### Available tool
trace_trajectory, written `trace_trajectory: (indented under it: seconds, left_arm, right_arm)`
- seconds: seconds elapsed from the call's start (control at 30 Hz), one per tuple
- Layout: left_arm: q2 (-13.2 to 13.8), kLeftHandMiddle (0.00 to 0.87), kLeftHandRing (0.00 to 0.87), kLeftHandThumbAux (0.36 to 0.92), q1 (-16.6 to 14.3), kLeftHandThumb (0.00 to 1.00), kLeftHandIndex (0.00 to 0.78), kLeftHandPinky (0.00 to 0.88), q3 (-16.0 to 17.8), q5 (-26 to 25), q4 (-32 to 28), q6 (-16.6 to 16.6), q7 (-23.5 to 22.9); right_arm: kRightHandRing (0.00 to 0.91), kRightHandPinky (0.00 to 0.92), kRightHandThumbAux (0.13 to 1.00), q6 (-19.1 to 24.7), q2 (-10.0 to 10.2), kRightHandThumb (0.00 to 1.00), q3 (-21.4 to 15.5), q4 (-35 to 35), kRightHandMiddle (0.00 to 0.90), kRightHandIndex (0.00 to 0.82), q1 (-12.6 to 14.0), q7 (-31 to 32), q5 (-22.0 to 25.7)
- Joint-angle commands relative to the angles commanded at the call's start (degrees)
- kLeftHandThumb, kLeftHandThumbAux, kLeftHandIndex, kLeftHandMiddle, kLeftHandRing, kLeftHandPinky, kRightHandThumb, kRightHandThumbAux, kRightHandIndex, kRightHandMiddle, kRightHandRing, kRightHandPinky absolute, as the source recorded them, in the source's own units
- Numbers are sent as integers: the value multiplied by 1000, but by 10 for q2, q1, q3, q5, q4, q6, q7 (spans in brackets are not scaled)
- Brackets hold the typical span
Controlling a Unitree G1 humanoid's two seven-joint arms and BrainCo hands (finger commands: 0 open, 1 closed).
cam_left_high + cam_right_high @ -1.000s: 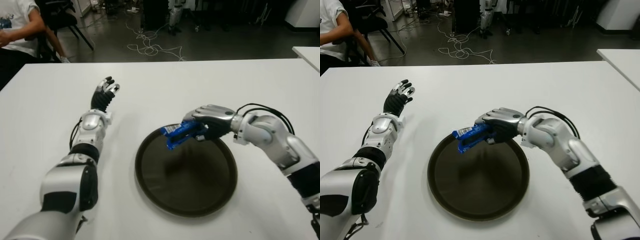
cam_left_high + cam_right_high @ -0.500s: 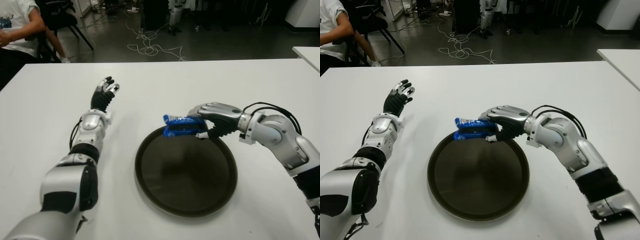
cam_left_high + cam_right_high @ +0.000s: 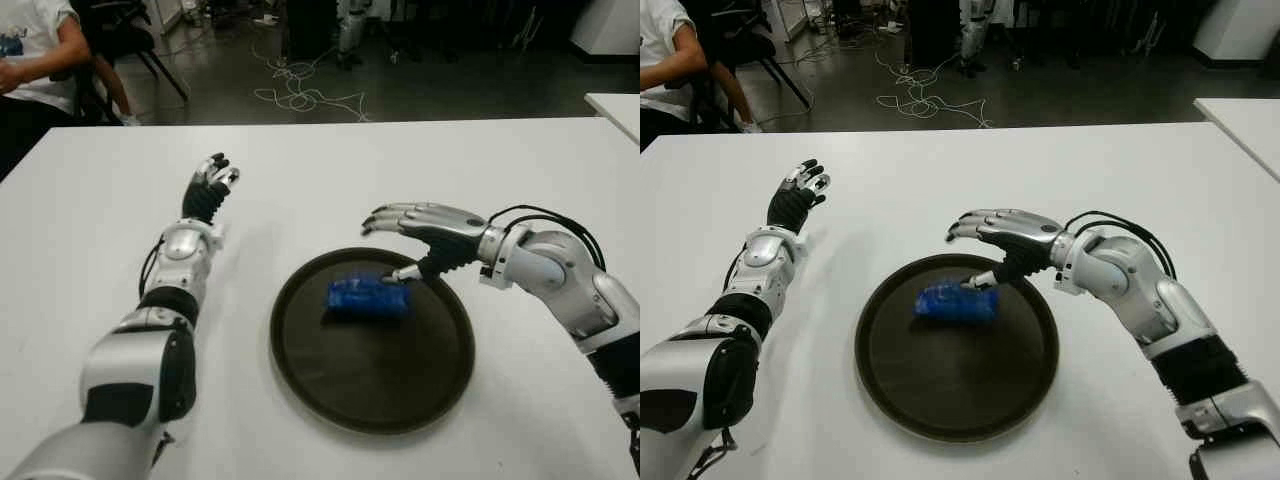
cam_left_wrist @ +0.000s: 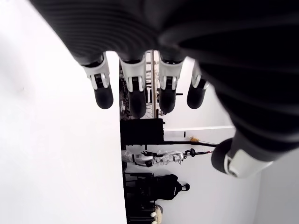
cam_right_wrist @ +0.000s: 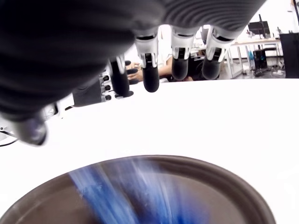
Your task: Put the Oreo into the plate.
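Observation:
The blue Oreo pack (image 3: 367, 298) lies inside the dark round plate (image 3: 420, 385), in its far half. In the right wrist view the Oreo pack (image 5: 126, 193) shows as a blue streak on the plate (image 5: 233, 184). My right hand (image 3: 403, 238) hovers just above and behind the pack at the plate's far rim, fingers (image 3: 385, 213) spread and holding nothing. My left hand (image 3: 207, 187) shows far to the left of the plate, fingers (image 4: 133, 88) extended and holding nothing.
The white table (image 3: 420, 170) runs wide around the plate. A seated person (image 3: 35, 60) is at the far left corner beyond the table. Cables (image 3: 300, 95) lie on the floor behind. Another white table's corner (image 3: 615, 105) shows at the far right.
My right hand opened and let go of the Oreo pack, which dropped from the fingers onto the plate. The left arm has not moved.

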Motion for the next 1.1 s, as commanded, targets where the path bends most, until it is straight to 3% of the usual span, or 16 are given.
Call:
trace_trajectory:
  seconds: [0.8,0.87,0.97,1.1]
  left_arm:
    - [-2,108,83,566,-1,171,44,75,4,-2,0,2,3]
    - [-2,110,86,562,0,170,45,76,4,-2,0,1,2]
    - [-2,113,88,558,0,172,46,75,4,-3,0,0,1]
    - [-2,117,91,560,0,181,48,75,5,-4,0,1,0]
  right_arm:
    - [0,0,290,22,3,11,-4,8,0,0,-6,8,-4]
    - [0,0,288,22,3,13,-7,24,0,0,-15,8,0]
    - [0,0,294,-7,2,17,-18,120,0,0,-63,6,26]
    - [0,0,322,-53,29,22,-24,268,0,0,-108,-78,21]
